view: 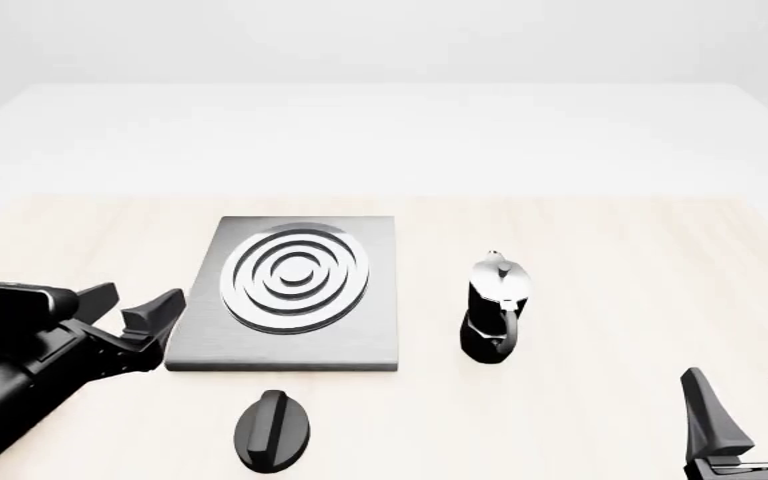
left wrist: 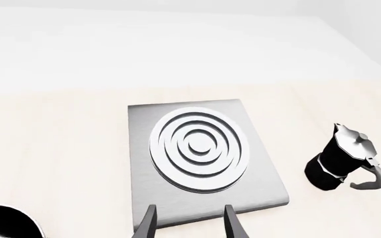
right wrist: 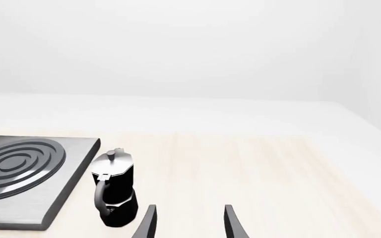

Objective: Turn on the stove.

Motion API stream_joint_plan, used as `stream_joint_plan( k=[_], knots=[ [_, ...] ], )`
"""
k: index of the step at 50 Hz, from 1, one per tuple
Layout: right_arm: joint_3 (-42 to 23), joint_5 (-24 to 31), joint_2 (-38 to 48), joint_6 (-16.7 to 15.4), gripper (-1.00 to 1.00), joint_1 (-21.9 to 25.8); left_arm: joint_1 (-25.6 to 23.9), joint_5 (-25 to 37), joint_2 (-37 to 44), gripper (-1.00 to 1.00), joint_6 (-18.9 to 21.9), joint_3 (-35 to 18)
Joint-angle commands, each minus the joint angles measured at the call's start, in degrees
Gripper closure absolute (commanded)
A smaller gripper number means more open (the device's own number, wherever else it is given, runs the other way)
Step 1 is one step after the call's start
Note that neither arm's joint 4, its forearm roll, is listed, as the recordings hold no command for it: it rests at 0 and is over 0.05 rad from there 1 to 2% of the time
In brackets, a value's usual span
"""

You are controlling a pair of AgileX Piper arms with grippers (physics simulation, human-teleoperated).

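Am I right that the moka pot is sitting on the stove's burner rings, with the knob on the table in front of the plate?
Not quite. The moka pot stands on the table to the right of the stove, off the plate; the burner rings are bare. The front view shows this. The knob does lie on the table in front of the plate.

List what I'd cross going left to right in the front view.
Left gripper → stove plate → moka pot → right gripper. The knob sits under the plate's span, so I leave it unordered.
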Motion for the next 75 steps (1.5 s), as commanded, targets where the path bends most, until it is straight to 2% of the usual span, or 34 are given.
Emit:
stream_joint_plan(
  k=[1, 27, 36, 58, 61, 62, 75],
  knots=[
    [0.0, -0.01, -0.02, 0.22, -1.0, 0.06, -3.43, -1.6, 6.35, -1.0, 0.34, -0.62],
    [0.0, -0.19, 0.25, 0.32, -1.0, 0.03, -8.02, -3.75, 12.53, -1.0, 0.78, -0.76],
    [0.0, -0.16, 0.08, 0.64, -1.0, -0.25, -10.31, -7.5, 16.97, -1.0, -0.41, 0.76],
    [0.01, -0.56, 0.56, 0.67, -1.0, -0.14, -15.53, -11.8, 23.68, -1.0, -2.34, 1.65],
    [0.01, -0.45, 0.46, 0.59, -1.0, -0.19, -15.69, -12.42, 24.45, -1.0, -2.88, 1.81],
    [0.01, -0.72, 0.97, 0.65, -1.0, -0.11, -17.07, -13.1, 26.44, -1.0, -4.87, 1.92],
    [0.01, -1.97, 2.48, 1.21, -1.0, -0.25, -19.16, -15.86, 30.76, -1.0, -6.15, 2.44]
  ],
)
